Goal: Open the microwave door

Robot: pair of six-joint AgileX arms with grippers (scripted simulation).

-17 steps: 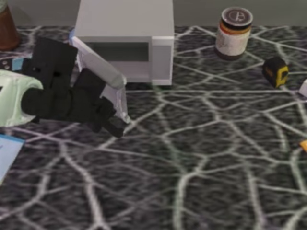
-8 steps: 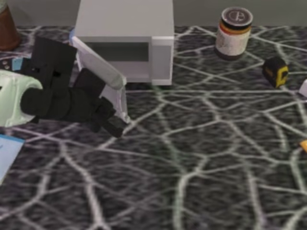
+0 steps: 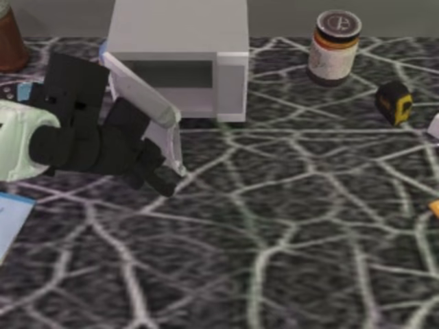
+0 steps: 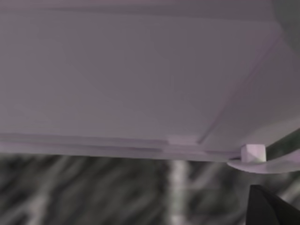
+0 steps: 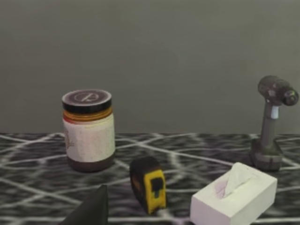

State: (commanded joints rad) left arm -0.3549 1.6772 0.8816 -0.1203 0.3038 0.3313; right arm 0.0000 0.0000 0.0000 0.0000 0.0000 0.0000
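Microwave [image 3: 180, 31] sits at the bench's [image 3: 288, 226] far left-centre, cavity exposed. Microwave door [image 3: 143, 92] hangs swung out toward the left, partly open. My left end effector [image 3: 164, 179] is at the door's free edge by the handle strip; probably pinching it, but I can't tell. Right arm isn't in the top view.

Light grey microwave [image 3: 180, 31], black gripper [image 3: 164, 179], yellow-black tape measure [image 3: 394, 103]
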